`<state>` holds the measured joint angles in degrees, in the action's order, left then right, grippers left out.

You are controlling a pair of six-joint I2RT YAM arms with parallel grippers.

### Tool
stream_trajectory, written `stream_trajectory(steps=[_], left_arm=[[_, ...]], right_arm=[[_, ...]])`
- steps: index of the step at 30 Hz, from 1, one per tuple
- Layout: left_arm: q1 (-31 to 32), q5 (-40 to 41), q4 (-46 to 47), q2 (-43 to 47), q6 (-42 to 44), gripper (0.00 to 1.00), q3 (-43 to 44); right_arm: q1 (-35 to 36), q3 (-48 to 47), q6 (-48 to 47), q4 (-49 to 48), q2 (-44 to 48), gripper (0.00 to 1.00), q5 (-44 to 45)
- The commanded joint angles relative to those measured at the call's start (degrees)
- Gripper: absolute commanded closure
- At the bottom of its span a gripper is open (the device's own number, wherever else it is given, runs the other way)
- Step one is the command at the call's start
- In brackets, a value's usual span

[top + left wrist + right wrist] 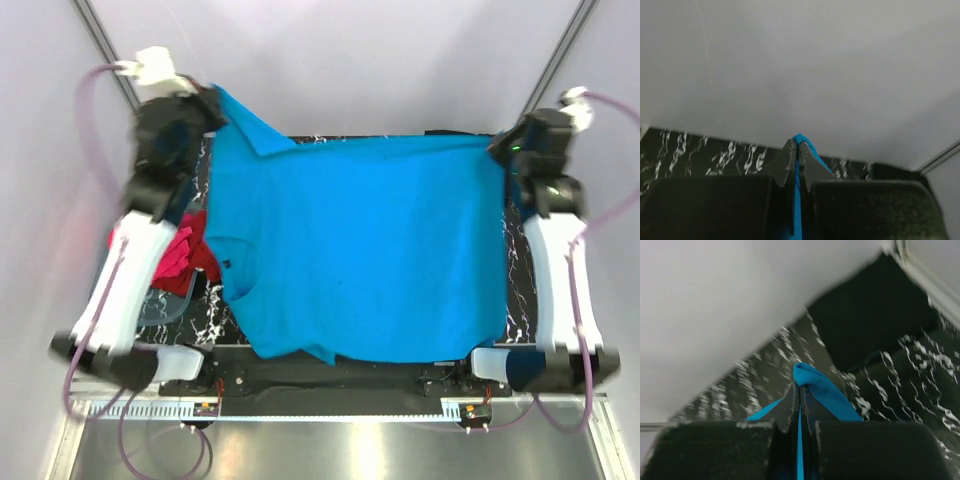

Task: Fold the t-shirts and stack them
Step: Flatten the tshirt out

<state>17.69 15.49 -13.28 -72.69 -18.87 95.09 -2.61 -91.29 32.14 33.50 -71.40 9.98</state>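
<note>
The turquoise-blue t-shirt [360, 250] is spread wide over the black marbled table [518, 290], its collar toward the left. My left gripper [213, 106] is shut on the shirt's far left corner; blue cloth [799, 145] shows pinched between its fingers. My right gripper [500, 148] is shut on the far right corner; a blue fold [812, 382] pokes out past its fingertips. A magenta-pink shirt [178, 255] and a red shirt [205, 250] lie bunched at the left edge of the table. A folded black shirt shows.
A translucent plastic tub [165, 305] sits at the left, under the left arm. A folded black shirt lies at the table's far right corner. White walls close in behind the table.
</note>
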Motion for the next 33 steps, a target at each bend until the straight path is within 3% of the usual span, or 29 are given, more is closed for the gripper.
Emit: stream_trajectory(steps=[1, 6, 10, 16, 25, 29, 33], left_arm=[[-0.12, 2.0, 6.66, -8.68, 2.52, 1.0, -4.55], [-0.2, 1.04, 16.34, -28.62, 6.83, 1.0, -2.99], [-0.2, -0.54, 14.17, -44.43, 8.85, 1.0, 9.98], [-1.26, 1.39, 14.33, -52.55, 7.72, 1.0, 16.7], [-1.43, -0.71, 16.88, -49.23, 4.3, 1.0, 8.2], [-1.52, -2.48, 17.85, -42.91, 0.95, 1.0, 2.22], [-1.43, -2.39, 13.82, -34.56, -1.25, 1.0, -0.16]], right_arm=[[-0.02, 8.3, -0.32, -12.53, -6.7, 1.0, 0.4], [-1.87, 9.12, -1.12, -23.46, -23.14, 1.0, -5.38], [-3.71, 0.26, -1.91, -24.09, -37.81, 1.0, -11.98], [-5.03, -3.2, -2.17, -24.18, -43.83, 1.0, -15.25], [-7.31, -1.97, -5.68, -24.27, -43.21, 1.0, -11.92], [-9.25, -1.62, -4.9, -24.0, -43.57, 1.0, -13.48], [-9.34, -1.61, -3.23, -21.29, -37.88, 1.0, -16.82]])
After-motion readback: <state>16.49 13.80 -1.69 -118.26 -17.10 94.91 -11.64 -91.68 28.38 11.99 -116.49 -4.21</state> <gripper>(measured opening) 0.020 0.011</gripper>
